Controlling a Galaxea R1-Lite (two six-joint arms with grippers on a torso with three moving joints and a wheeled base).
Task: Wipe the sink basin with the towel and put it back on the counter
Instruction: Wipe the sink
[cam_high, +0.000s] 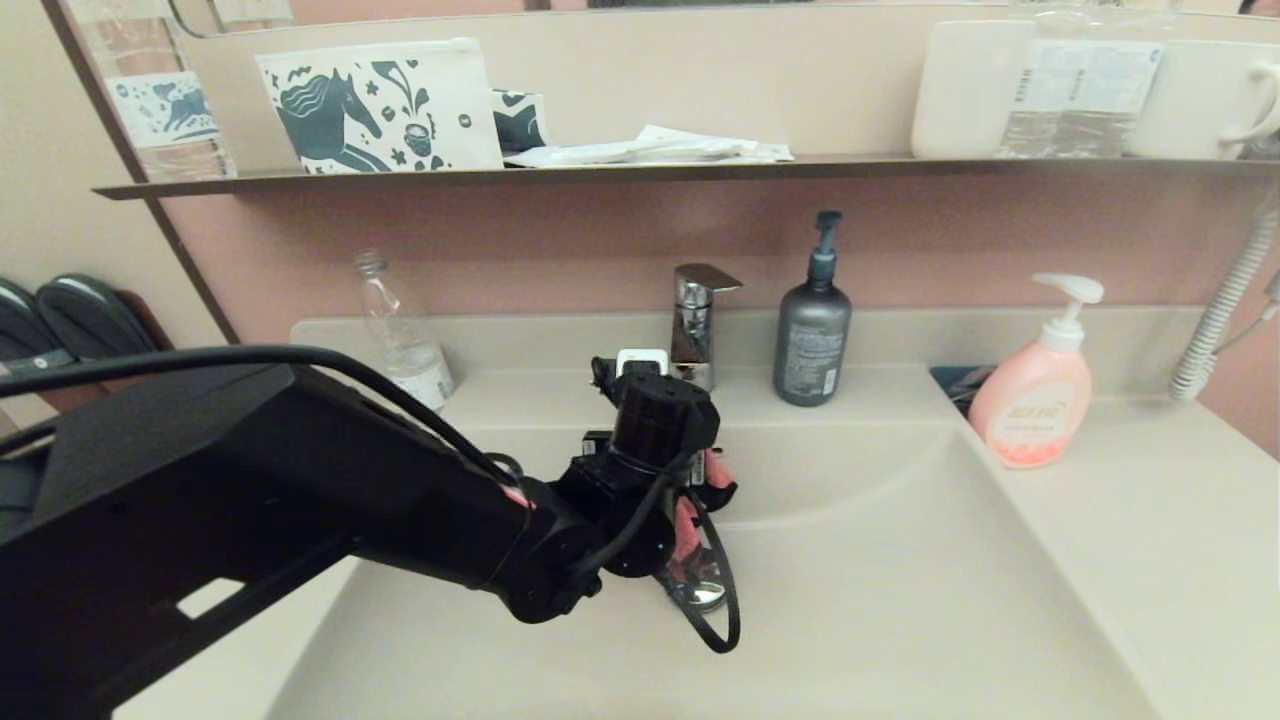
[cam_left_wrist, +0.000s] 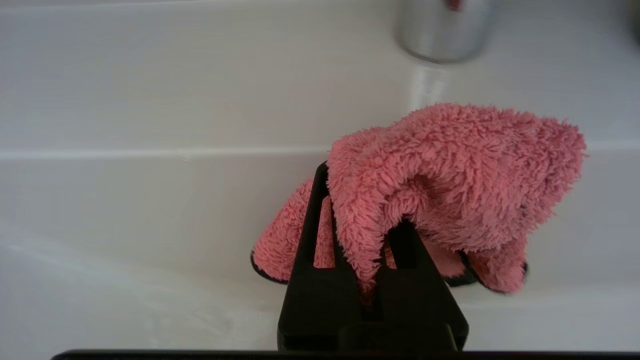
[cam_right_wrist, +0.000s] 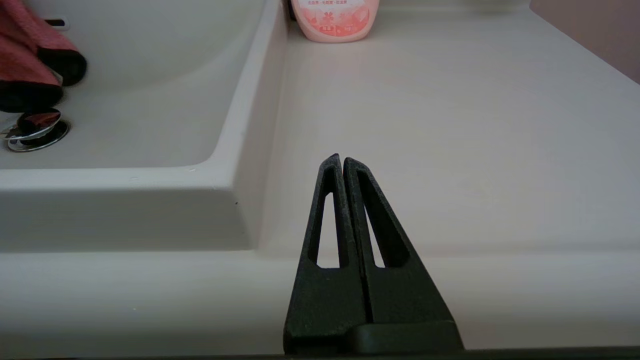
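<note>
My left gripper (cam_high: 703, 492) reaches into the beige sink basin (cam_high: 900, 560), close to its back wall below the faucet. It is shut on the coral-pink towel (cam_left_wrist: 450, 170), which bunches over the black fingers (cam_left_wrist: 310, 225) and hangs down to the basin (cam_left_wrist: 150, 210). In the head view only scraps of the towel (cam_high: 686, 530) show behind the wrist, just above the chrome drain plug (cam_high: 702, 592). My right gripper (cam_right_wrist: 343, 161) is shut and empty, hovering over the counter (cam_right_wrist: 450, 125) right of the basin. From there the towel (cam_right_wrist: 25, 55) and drain plug (cam_right_wrist: 35, 135) show.
A faucet (cam_high: 697, 320) stands at the basin's back, with a grey pump bottle (cam_high: 812, 335) beside it. A pink soap bottle (cam_high: 1032, 395) sits on the right counter (cam_high: 1150, 520), a clear plastic bottle (cam_high: 400, 335) at back left. A shelf (cam_high: 650, 170) runs above.
</note>
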